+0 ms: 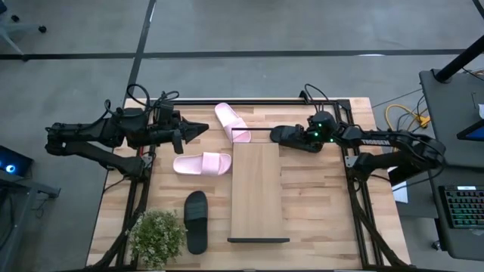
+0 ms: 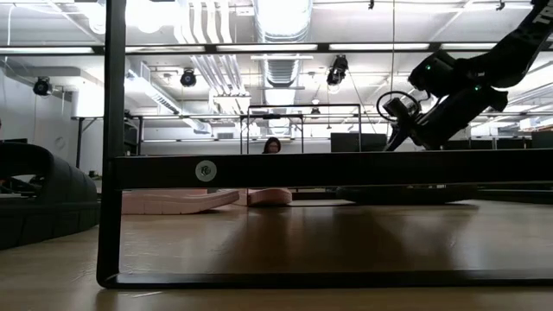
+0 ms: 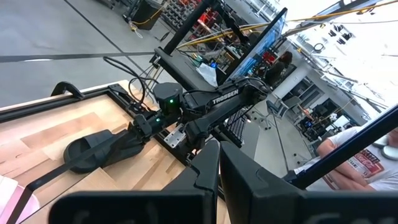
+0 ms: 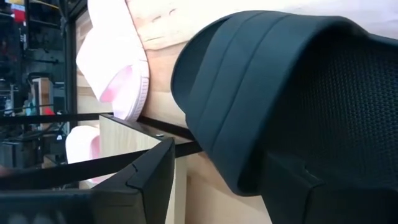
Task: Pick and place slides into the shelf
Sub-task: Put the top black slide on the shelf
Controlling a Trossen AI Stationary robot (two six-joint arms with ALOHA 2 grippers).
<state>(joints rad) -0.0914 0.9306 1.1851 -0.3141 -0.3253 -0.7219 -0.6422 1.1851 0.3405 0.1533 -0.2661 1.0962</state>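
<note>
**Right end effector straddles a black slide at the shelf's far end**

While the left arm waits at the upper left of the high view, its left end effector [image 1: 198,129] pinched fully shut and holding nothing, the action sits on the other side. The right end effector [image 1: 286,136] is down at the black slide [image 1: 291,137] lying just right of the shelf's top end, in the upper middle of the high view. In the right wrist view the two dark fingers [image 4: 146,180] stand apart on either side of the slide's strap [image 4: 249,93], partly open around it; whether the pads are pressing on it cannot be told, and the slide looks to lie on the surface [image 1: 318,204].

The shelf [image 1: 257,189] runs down the centre of the high view, a pale board with black wire frame at its ends, and nothing lies on it. One pink slide [image 1: 231,122] lies angled at the shelf's upper left corner, touching or just beside the frame. The second pink slide [image 1: 203,163] lies on its left, near the board. The other black slide [image 1: 196,221] rests lower left, beside a potted plant [image 1: 158,236].

In the low view a person [image 2: 272,145] shows far back in the room, beyond the shelf's black bar.
</note>
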